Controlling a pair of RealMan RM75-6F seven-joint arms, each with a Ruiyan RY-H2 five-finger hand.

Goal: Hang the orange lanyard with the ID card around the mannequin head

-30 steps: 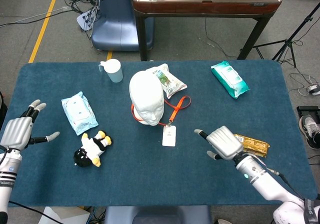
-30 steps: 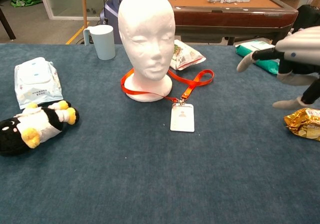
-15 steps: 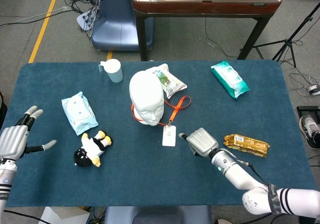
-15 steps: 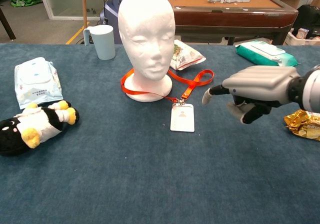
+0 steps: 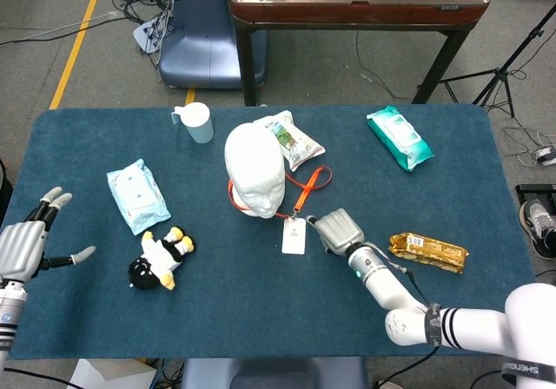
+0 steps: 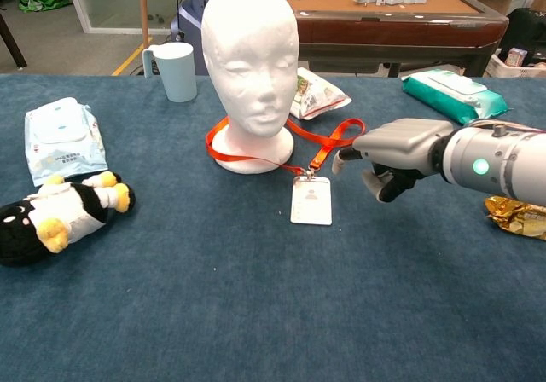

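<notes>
Right of the white rectangular ID card [image 6: 311,200], we find the robot's grey right hand [image 6: 394,154] low over the dark blue cloth-covered table [image 6: 256,314], one finger stretched toward the orange fabric lanyard [image 6: 328,146], the remaining fingers curled under; it holds nothing, and we cannot tell whether the fingertip touches the strap. We see the left hand [image 5: 24,243] at the table's left edge, fingers spread and empty. We note the lanyard looped around the base of the white foam mannequin head [image 6: 251,58], which stands upright mid-table; the strap runs out to the right and doubles back to the card lying flat just in front of the base. To the left lie a black, white and yellow plush penguin [image 6: 53,215] and a pale blue wet-wipe pack [image 6: 63,137]. A light blue plastic mug [image 6: 176,71] stands on the far side, a white snack packet [image 6: 317,93] behind the head, a teal wipe pack [image 6: 452,93] far right, and a gold foil wrapper [image 5: 427,250] near right.
</notes>
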